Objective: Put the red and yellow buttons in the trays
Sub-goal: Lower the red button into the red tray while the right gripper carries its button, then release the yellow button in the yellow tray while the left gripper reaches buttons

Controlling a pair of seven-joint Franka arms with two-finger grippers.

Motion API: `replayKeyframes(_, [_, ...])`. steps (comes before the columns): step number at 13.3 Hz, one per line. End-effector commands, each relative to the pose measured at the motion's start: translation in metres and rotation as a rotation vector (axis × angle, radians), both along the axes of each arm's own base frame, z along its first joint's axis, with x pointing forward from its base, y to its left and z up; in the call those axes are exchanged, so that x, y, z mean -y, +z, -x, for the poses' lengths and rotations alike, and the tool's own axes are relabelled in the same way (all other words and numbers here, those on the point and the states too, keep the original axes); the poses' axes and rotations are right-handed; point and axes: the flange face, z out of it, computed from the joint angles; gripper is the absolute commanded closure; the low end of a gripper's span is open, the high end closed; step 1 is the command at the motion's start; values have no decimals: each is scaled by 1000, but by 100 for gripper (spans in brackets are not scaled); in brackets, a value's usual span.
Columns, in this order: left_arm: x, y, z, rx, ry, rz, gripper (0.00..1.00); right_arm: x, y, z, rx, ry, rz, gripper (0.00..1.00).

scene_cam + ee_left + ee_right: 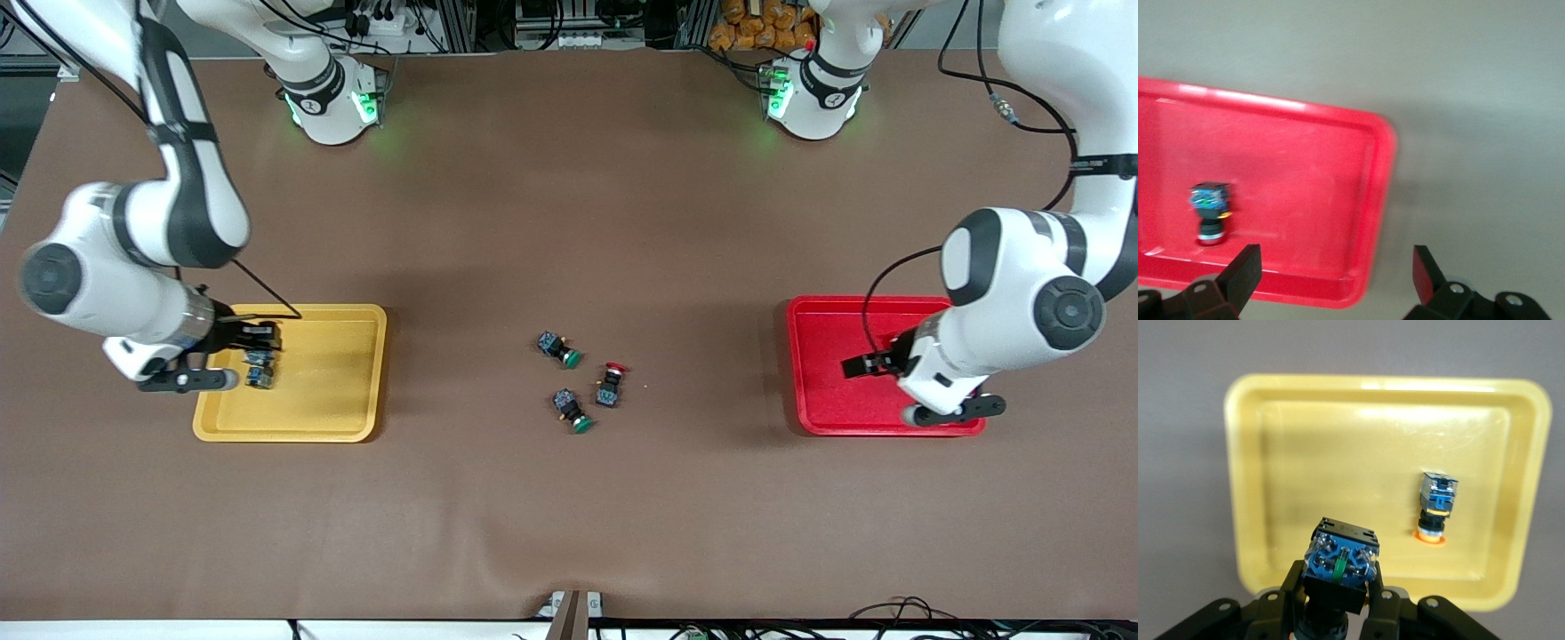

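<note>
Over the yellow tray [356, 418], at the right arm's end of the table, hangs the right gripper [258, 356]. Its fingers are closed tight on a button [1340, 561], gripping it by the lower body so that the black-and-blue contact block faces up at the wrist camera; the cap colour cannot be seen. Under and just beside this gripper, a second button [1436, 505] with an orange-yellow cap lies on its side on the tray floor, touching nothing else.

Between the two grippers, on the bare brown table [569, 516], sits a loose cluster of three switches, well apart from both tools. Two are green-capped switches [559, 348], one of them nearer the front camera [571, 411]; the third is a red button [610, 384] just beside them, toward the left arm's end.

Over the red tray [818, 418], at the left arm's end of the table, is the left gripper [876, 363]. Its fingers [1245, 267] stand spread wide with nothing between them. In the left wrist view they frame a corner of the tray and the table past its rim. Inside the tray, near that gripper and clear of both fingers, lies one button [1210, 212], blue-and-black body up and red cap down against the tray floor.
</note>
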Motion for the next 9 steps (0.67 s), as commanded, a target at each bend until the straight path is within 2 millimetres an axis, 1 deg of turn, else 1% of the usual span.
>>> replayKeyframes(1, [50,11,-8,19,-35,-6,0,-4,-56,-3,11,32,21,100])
replayKeyframes(2, [71,12,-10,29,-47,-4,0,-4,-75,-5,22,40,27,100])
replayKeyframes(3, [91,9,-11,32,-73,-1,0,-4,-92,-6,25,56,30,100])
replayKeyframes(4, [111,-2,-10,23,-111,-1,0,-4,-102,-6,26,57,32,100])
replayKeyframes(5, [130,-12,-9,18,-139,-7,0,-4,-111,-7,31,60,35,100])
replayKeyframes(6, [151,-20,-9,27,-175,-16,0,-5,-116,-8,37,60,37,98])
replayKeyframes(7, [172,-28,-10,40,-212,-27,0,-8,-119,-8,37,63,37,92])
replayKeyframes(8, [185,-33,-11,48,-223,-30,0,-10,-118,-10,39,67,36,73])
replayKeyframes(9, [195,-36,-13,66,-216,-23,0,-11,-117,-10,39,75,35,30])
